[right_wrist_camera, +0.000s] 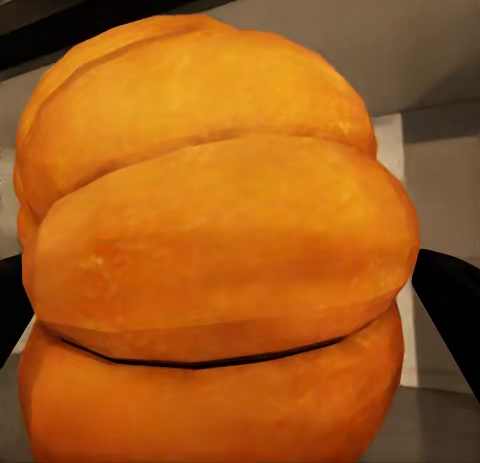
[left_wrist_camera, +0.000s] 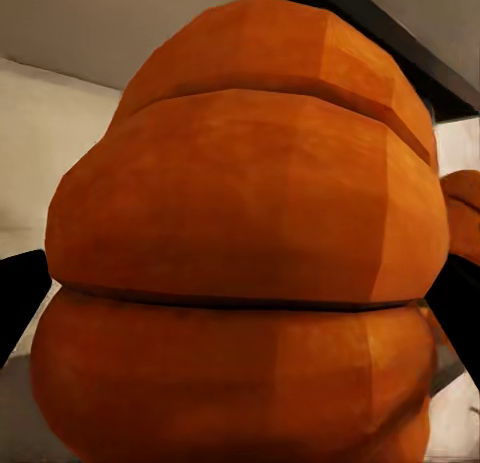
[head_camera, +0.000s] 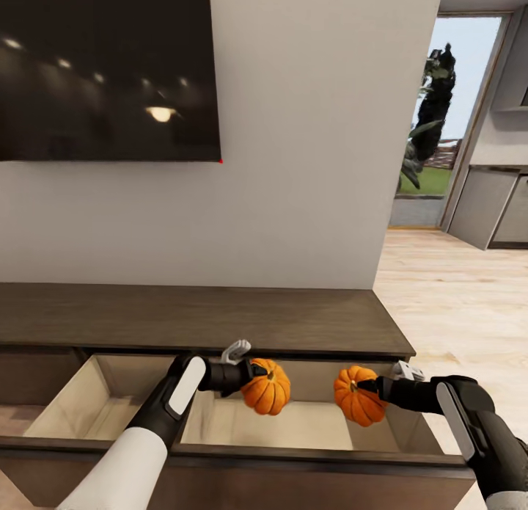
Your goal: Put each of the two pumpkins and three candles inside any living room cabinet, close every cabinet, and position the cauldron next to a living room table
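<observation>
I stood facing a long, low, dark wooden cabinet (head_camera: 198, 319) set against a pale wall, with a big black screen (head_camera: 106, 70) mounted above it. One wide drawer (head_camera: 293, 425) was pulled out toward me, its pale inside showing, and I saw nothing lying in it. My left hand (head_camera: 258, 370) was closed around an orange pumpkin (head_camera: 267, 386), and my right hand (head_camera: 372, 384) was closed around a second pumpkin (head_camera: 358, 395); both hung in the air above the open drawer, near each other but apart, side by side with their stems turned up. In my left wrist view the left pumpkin (left_wrist_camera: 245, 253) swelled large between dark fingers (left_wrist_camera: 20, 303) pressed to its sides, and the right wrist view showed much the same for the other pumpkin (right_wrist_camera: 215, 263). I judged the danger to be in the letting go: these looked round and ribbed, so if I opened my fingers from that height they could bounce or roll, knock together, or tip over the drawer's front edge onto the floor. Lowering carelessly, I could also have struck a wrist on the drawer front or the cabinet top. A pumpkin left standing too tall might have blocked the drawer from shutting later.
</observation>
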